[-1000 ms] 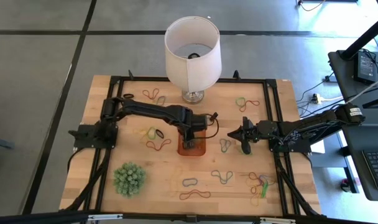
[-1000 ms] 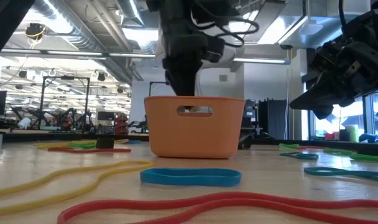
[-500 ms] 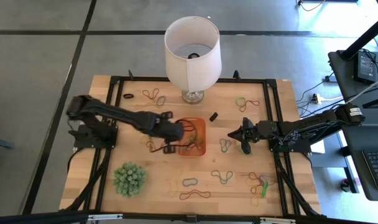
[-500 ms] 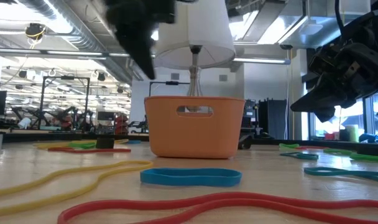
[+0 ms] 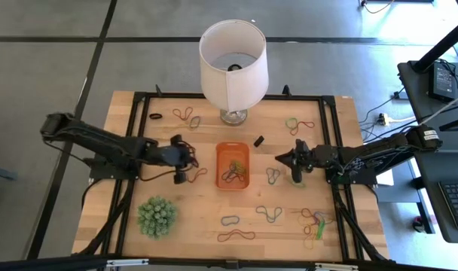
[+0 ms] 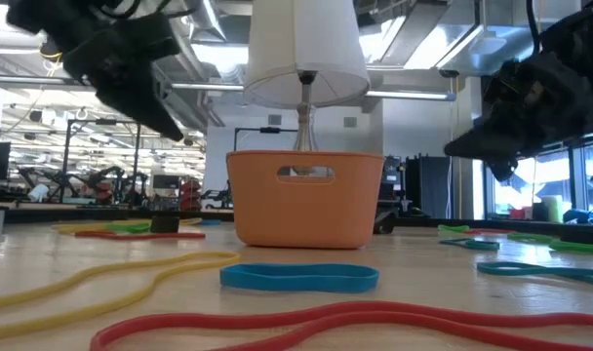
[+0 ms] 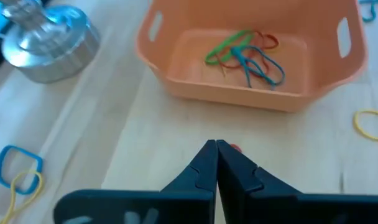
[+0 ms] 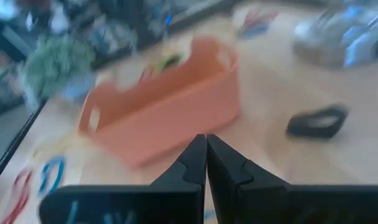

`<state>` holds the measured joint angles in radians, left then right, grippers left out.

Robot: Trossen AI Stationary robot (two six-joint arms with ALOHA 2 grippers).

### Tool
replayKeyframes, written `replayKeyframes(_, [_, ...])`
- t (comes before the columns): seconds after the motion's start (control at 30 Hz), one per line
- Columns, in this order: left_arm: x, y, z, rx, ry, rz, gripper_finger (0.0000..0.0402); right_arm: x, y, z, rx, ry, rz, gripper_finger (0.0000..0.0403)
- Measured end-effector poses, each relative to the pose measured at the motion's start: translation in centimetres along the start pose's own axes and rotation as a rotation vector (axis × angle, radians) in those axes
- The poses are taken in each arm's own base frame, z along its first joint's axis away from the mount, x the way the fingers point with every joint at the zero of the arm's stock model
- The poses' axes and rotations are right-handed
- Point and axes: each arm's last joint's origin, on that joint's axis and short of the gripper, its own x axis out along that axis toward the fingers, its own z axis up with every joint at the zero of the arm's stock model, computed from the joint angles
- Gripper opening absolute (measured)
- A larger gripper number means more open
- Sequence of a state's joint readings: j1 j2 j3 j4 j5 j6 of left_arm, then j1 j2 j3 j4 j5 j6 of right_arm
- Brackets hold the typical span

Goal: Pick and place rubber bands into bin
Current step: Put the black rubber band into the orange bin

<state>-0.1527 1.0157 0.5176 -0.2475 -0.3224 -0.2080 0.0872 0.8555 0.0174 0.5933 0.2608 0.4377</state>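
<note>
The orange bin sits mid-table with green, red and blue rubber bands lying in it. More bands lie loose on the wood: a red-brown one just beside my left gripper, others near the far edge, right of the bin and along the near side. My left gripper hovers left of the bin, shut and empty. My right gripper hovers right of the bin, shut and empty.
A lamp with a white shade stands on its metal base just beyond the bin. A spiky green ball plant sits at the near left. A small black object lies by the bin's far right corner.
My left gripper has pulled back from directly over the bin toward the table's left edge and now hangs clear of it. The bands inside the bin, hidden by the gripper a second ago, now show.
</note>
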Motion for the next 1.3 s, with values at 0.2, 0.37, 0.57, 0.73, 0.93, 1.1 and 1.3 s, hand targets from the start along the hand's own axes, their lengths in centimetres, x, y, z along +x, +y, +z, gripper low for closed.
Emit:
replayKeyframes(0.2, [0.0,1.9,-3.0,-0.015,-0.130,0.010,0.0002,1.2,0.6,2.8,-0.047,-0.020,-0.108,0.0036])
replayKeyframes(0.37, [0.1,2.9,-4.2,-0.062,-0.179,-0.012,0.0001,3.6,0.9,6.2,-0.094,0.102,-0.256,0.0088])
replayKeyframes(0.57, [0.4,3.4,-4.7,-0.070,-0.210,-0.017,0.0003,7.5,-0.4,8.7,-0.052,0.300,-0.453,0.0140])
replayKeyframes(0.73, [0.4,3.4,-4.7,-0.079,-0.218,-0.019,0.0001,10.9,-2.2,9.3,-0.026,0.432,-0.574,0.0168])
replayKeyframes(0.93, [0.4,3.4,-4.7,-0.124,-0.216,-0.024,0.0003,13.7,-4.4,8.2,0.054,0.568,-0.597,0.0193])
replayKeyframes(1.1, [0.4,3.3,-4.7,-0.116,-0.215,-0.025,0.0001,14.4,-6.0,6.6,0.119,0.657,-0.621,0.0199])
replayKeyframes(1.3, [0.4,3.3,-4.7,-0.123,-0.221,-0.027,0.0007,15.0,-6.9,5.4,0.110,0.704,-0.638,0.0193])
